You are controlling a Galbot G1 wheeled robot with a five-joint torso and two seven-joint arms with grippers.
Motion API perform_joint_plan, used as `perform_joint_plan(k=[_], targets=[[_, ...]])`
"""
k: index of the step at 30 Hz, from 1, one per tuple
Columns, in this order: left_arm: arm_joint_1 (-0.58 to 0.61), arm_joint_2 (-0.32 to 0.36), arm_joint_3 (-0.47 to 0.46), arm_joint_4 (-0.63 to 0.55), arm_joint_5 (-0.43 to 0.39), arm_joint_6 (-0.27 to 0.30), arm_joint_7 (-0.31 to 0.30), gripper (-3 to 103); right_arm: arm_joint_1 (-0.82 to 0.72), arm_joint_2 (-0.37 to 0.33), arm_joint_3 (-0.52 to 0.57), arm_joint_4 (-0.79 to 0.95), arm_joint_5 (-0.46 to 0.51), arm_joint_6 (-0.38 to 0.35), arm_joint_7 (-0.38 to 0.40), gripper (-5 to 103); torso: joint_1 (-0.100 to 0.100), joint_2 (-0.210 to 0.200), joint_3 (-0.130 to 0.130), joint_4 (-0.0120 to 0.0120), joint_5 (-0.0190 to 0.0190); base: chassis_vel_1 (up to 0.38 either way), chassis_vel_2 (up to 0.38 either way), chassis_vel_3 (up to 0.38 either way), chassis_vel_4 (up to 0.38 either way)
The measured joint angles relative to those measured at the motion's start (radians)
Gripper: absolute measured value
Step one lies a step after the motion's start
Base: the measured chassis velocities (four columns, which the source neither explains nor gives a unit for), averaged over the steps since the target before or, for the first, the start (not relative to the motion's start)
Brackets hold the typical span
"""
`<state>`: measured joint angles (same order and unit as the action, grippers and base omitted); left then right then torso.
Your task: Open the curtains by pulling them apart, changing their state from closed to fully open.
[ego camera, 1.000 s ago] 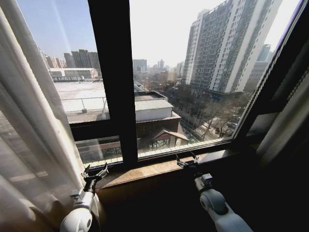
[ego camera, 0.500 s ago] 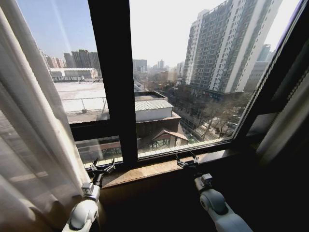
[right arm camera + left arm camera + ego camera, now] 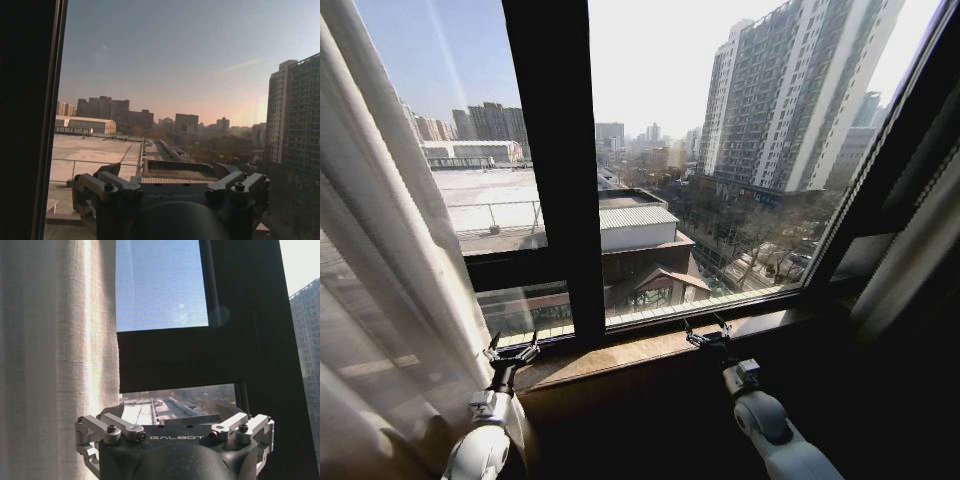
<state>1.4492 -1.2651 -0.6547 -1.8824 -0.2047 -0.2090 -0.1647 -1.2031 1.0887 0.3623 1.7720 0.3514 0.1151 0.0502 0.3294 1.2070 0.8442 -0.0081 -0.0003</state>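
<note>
The left hand (image 3: 510, 352), fingers spread wide and holding nothing, has swung back leftward along the sill (image 3: 620, 350) to sit just beside the sheer curtains (image 3: 390, 300) bunched at the window's left edge, seemingly not touching, while the right hand (image 3: 707, 331) stays open mid-sill, so the window already looks largely uncovered.

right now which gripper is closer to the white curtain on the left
Left. The left gripper sits open right beside the white curtain's edge, not gripping it. The right gripper hangs open farther off, over the window sill.
</note>
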Motion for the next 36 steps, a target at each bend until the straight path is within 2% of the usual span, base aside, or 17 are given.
perform_joint_plan(k=[6,11,19,26,28,33,36], targets=[[0.087,-0.03,-0.06,-0.062,0.01,0.003,-0.088,100,0.0,0.0,0.0,0.0,0.0,0.0,0.0,100,0.0,0.0,0.0,0.0001,0.0001,0.0,0.0,0.0,0.0],[0.121,-0.038,-0.098,-0.079,0.017,0.005,-0.11,100,0.0,0.0,0.0,0.0,0.0,0.0,0.0,100,0.0,0.0,0.0,0.0001,0.0001,0.0,0.0,0.0,0.0],[0.115,-0.031,-0.124,-0.068,0.018,0.007,-0.114,100,0.0,0.0,0.0,0.0,0.0,0.0,0.0,100,0.0,0.0,0.0,-0.0001,0.0001,-0.002,0.039,0.002,-0.03],[0.067,0.0,-0.13,-0.034,-0.014,0.032,-0.113,100,0.0,0.0,0.0,0.0,0.0,0.0,0.0,100,0.0,0.0,0.0,-0.0001,0.0003,-0.017,0.214,0.005,-0.234],[0.034,0.026,-0.119,-0.005,-0.043,0.046,-0.107,100,0.0,0.0,0.0,0.0,0.0,0.0,0.0,100,0.0,0.0,0.0,0.0001,-0.0008,-0.028,0.297,0.033,-0.278],[-0.025,0.078,-0.07,0.058,-0.089,0.053,-0.07,100,0.0,0.0,0.0,0.0,0.0,0.0,0.0,100,0.002,-0.001,0.001,0.0004,-0.0005,-0.01,0.176,0.026,-0.174],[-0.041,0.084,-0.048,0.072,-0.095,0.051,-0.054,100,0.0,0.0,0.0,0.0,0.0,0.0,0.0,100,0.001,0.0,0.0,0.0,0.0,0.002,0.013,0.005,-0.027]])
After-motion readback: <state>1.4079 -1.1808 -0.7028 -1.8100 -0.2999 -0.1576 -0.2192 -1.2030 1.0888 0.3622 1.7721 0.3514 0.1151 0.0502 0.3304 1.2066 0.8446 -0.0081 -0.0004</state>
